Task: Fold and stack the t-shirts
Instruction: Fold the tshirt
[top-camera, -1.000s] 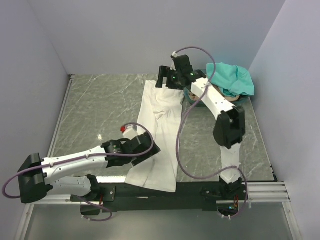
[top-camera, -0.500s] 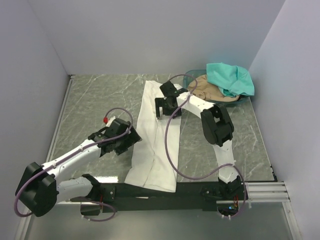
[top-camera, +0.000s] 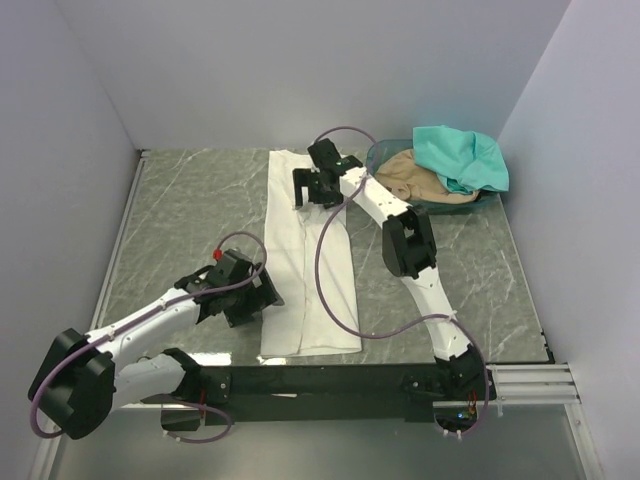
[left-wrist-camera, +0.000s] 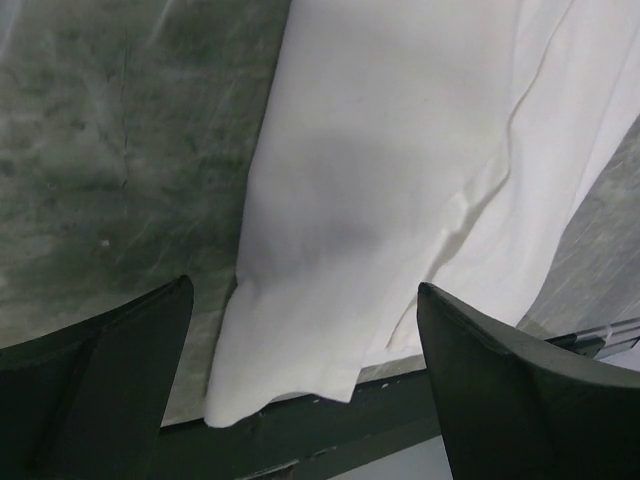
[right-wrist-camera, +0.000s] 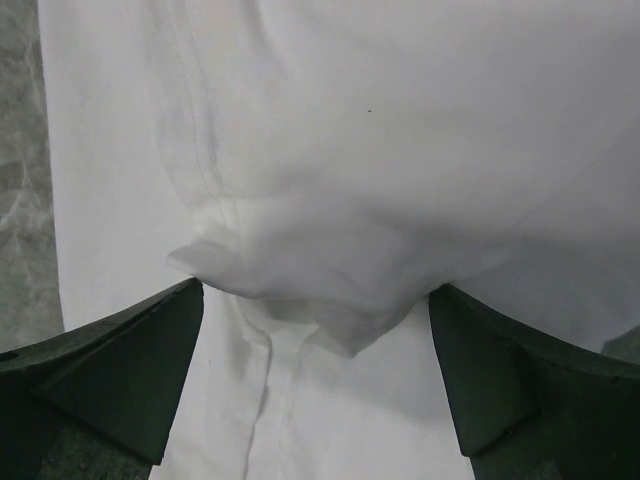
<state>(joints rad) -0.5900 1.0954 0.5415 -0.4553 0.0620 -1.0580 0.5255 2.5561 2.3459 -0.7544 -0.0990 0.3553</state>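
The white t-shirt (top-camera: 305, 270) lies folded into a long narrow strip from the back of the table to its front edge. My left gripper (top-camera: 252, 296) hovers open just left of the strip's lower half. In the left wrist view the hem (left-wrist-camera: 300, 370) shows between the spread fingers (left-wrist-camera: 110, 370), with nothing gripped. My right gripper (top-camera: 318, 190) hangs open over the strip's far end. A bunched fold (right-wrist-camera: 320, 290) of the white cloth lies below the right gripper (right-wrist-camera: 315, 390). The teal t-shirt (top-camera: 460, 155) and the tan t-shirt (top-camera: 410, 178) lie heaped in the basket.
The round translucent green basket (top-camera: 377, 160) stands at the back right, close to the right arm's forearm. Grey walls close the table on three sides. A black rail (top-camera: 330, 380) with the arm bases runs along the front edge, and the shirt's hem reaches it.
The left gripper pulled off the shirt to its left side. The right gripper came down over the shirt's far end. The shirt now lies straighter.
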